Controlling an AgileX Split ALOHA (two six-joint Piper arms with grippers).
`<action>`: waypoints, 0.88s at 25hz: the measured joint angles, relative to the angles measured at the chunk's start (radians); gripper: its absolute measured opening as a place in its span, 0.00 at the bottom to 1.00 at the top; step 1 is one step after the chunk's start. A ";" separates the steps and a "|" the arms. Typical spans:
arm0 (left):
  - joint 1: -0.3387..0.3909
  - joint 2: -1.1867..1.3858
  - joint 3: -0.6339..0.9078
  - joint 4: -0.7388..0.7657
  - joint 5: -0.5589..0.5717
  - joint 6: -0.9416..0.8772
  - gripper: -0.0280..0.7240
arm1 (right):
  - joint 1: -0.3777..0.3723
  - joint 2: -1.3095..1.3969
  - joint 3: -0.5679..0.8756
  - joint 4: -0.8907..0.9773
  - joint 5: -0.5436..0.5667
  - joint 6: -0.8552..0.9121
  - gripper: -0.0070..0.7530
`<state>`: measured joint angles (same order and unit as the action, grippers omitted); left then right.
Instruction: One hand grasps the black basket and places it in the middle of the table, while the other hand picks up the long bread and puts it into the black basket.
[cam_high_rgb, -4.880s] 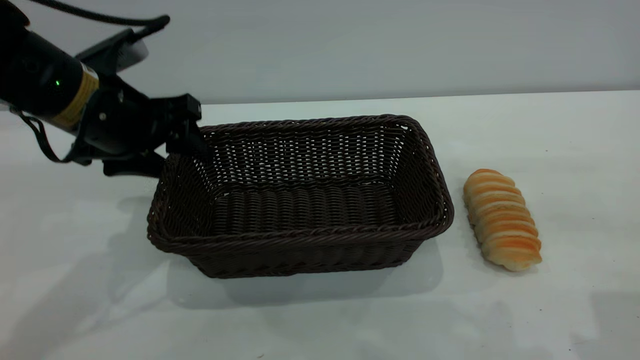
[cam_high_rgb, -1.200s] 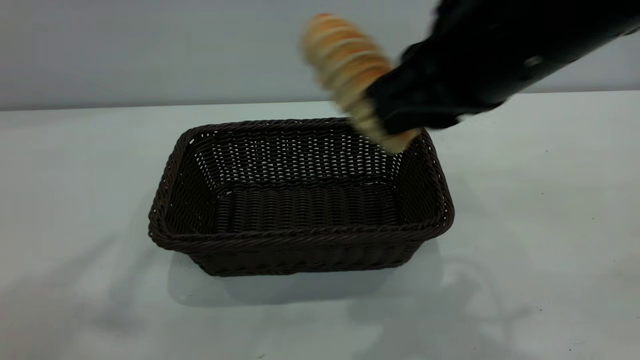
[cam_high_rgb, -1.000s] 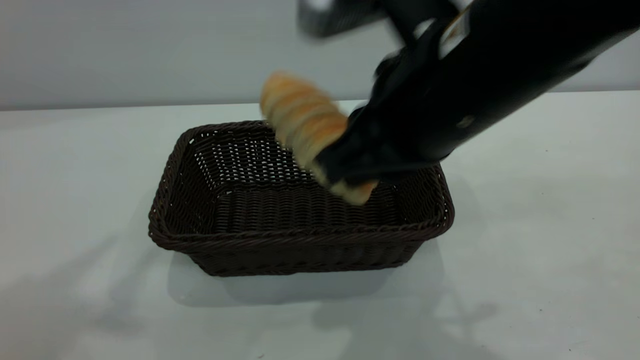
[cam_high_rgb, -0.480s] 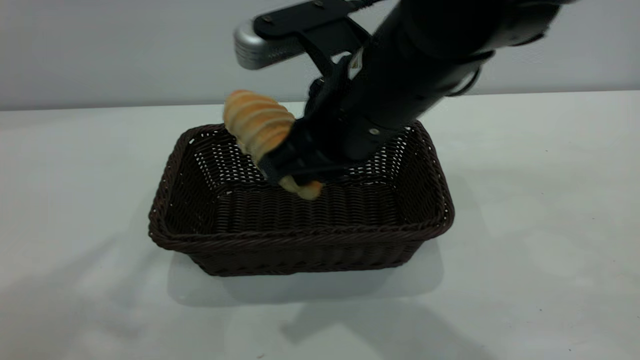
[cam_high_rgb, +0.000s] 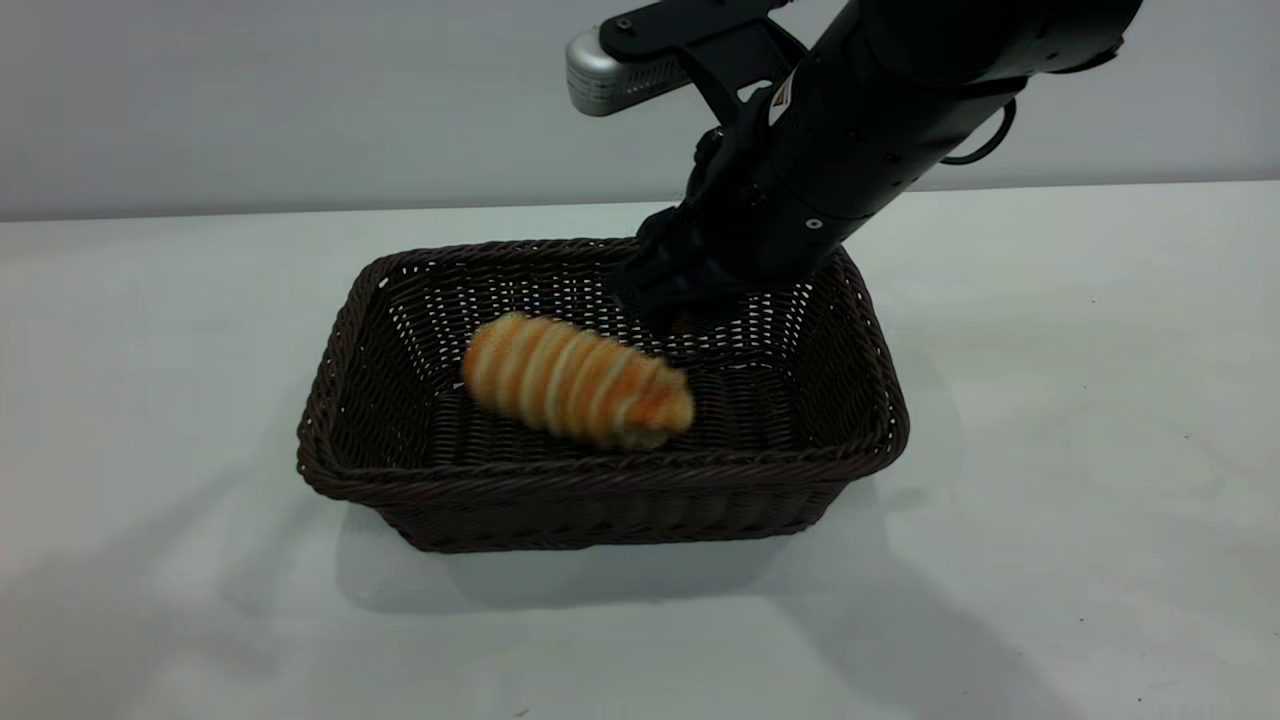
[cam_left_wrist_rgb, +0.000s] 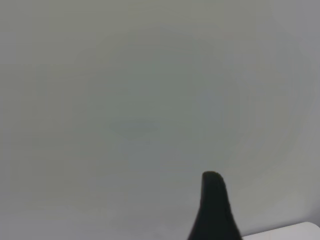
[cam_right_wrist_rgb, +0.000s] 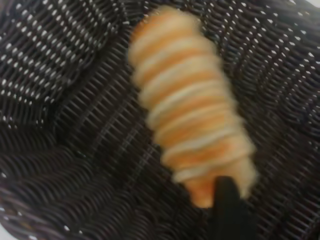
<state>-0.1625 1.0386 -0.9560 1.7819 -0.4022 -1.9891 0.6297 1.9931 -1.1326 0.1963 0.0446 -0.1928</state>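
The black basket (cam_high_rgb: 600, 468) stands on the white table (cam_high_rgb: 1050, 400) near its middle. The long bread (cam_high_rgb: 575, 380) lies inside it on the woven floor, slanted, its outline blurred. My right gripper (cam_high_rgb: 672, 300) hangs over the basket's back right part, open and empty, a little above and behind the bread. In the right wrist view the bread (cam_right_wrist_rgb: 190, 110) lies on the basket's weave (cam_right_wrist_rgb: 75, 125), with one dark fingertip (cam_right_wrist_rgb: 227, 205) over its near end. My left gripper (cam_left_wrist_rgb: 214, 205) is out of the exterior view; its own view shows only a dark tip against a grey wall.
The right arm (cam_high_rgb: 900, 100) reaches in from the upper right over the basket's right end. Bare white table surrounds the basket on all sides. A grey wall runs behind the table's far edge (cam_high_rgb: 200, 215).
The right gripper carried the bread down into the basket, let go of it and drew back up to the right. The bread dropped onto the basket floor. The left arm left the view earlier.
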 joint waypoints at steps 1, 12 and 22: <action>0.000 0.000 0.000 0.000 0.000 0.000 0.83 | 0.000 0.000 -0.001 0.000 -0.001 0.000 0.69; 0.000 -0.060 0.000 0.000 -0.004 0.080 0.83 | 0.000 -0.274 -0.025 -0.023 0.124 -0.015 0.69; 0.000 -0.303 0.012 0.000 0.020 0.130 0.83 | 0.000 -0.678 -0.024 -0.343 0.639 0.215 0.65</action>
<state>-0.1625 0.7351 -0.9438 1.7819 -0.3822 -1.8591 0.6300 1.3152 -1.1564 -0.1466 0.6838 0.0219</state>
